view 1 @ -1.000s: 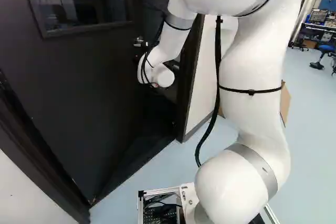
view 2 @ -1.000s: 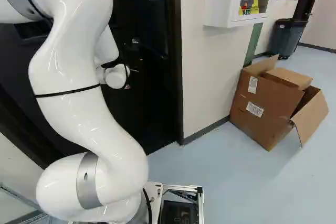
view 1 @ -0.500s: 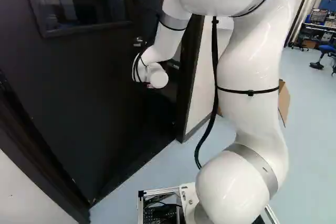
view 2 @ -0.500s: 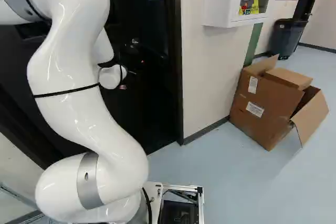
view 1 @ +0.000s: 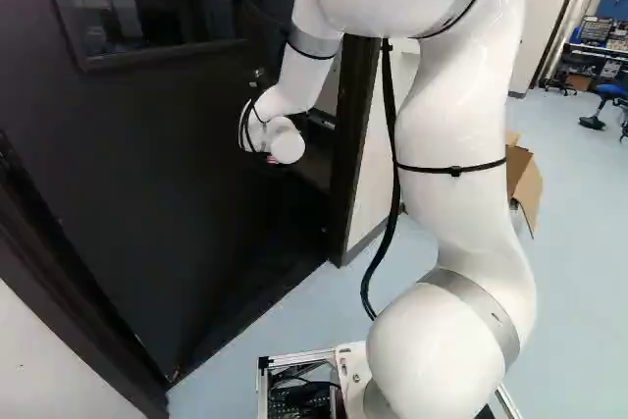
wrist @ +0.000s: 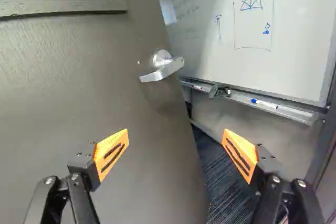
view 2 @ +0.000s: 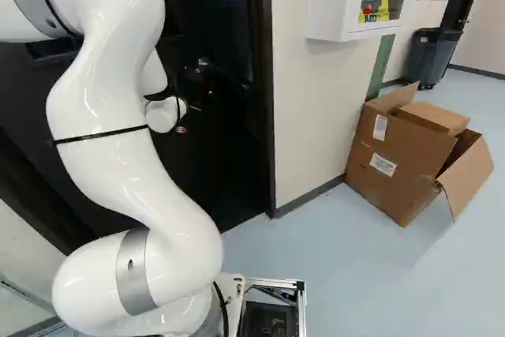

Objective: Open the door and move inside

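1. Across the left of the left base view stands the dark door (view 1: 147,174), partly open, its window (view 1: 162,2) at the upper left.
2. Its silver handle (wrist: 164,68) lies ahead of the gripper (view 2: 198,106) in the wrist view – the fingers are wide apart, well clear of it.
3. Beyond the door's edge, the wrist view shows a whiteboard (wrist: 302,30) with drawings, a blue marker (wrist: 263,103) on its ledge (wrist: 294,113), and dark carpet (wrist: 223,182).
4. Right of middle in the left base view rises the white arm (view 1: 456,120), bent over toward the door.
5. Right in the right base view, an open cardboard box (view 2: 394,163) sits on the pale floor (view 2: 355,274) – a dark bin (view 2: 430,57) stands behind, at the upper right.
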Robot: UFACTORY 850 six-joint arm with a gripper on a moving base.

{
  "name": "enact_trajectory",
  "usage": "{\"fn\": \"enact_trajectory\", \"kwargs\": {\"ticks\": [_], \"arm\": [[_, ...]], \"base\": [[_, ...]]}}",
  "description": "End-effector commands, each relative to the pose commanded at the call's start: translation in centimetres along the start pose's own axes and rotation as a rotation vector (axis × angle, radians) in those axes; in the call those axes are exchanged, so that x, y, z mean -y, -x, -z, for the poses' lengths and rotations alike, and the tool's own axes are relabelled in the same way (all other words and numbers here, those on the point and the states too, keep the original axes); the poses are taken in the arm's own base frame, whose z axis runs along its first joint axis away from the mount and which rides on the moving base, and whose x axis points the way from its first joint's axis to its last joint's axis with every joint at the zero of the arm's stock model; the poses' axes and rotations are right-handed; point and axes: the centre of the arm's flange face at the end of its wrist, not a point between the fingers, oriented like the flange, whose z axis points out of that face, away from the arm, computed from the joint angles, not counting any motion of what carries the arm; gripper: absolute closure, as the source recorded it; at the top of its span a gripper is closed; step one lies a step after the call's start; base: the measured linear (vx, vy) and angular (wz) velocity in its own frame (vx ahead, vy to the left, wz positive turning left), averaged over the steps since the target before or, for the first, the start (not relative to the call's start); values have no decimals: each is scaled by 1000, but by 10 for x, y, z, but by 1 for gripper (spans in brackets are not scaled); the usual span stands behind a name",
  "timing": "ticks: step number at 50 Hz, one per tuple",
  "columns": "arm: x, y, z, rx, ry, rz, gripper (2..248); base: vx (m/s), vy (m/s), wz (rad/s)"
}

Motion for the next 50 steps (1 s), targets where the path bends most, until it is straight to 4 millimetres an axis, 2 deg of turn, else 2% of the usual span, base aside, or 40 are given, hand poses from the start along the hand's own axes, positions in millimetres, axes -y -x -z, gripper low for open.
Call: {"fn": "enact_trajectory", "kwargs": {"ticks": [27,50], "arm": [[24,14,-12,55,-32,0,3],[32,17,-14,59,-46,50,3]], "base": [[0,0,0],[0,0,0]]}}
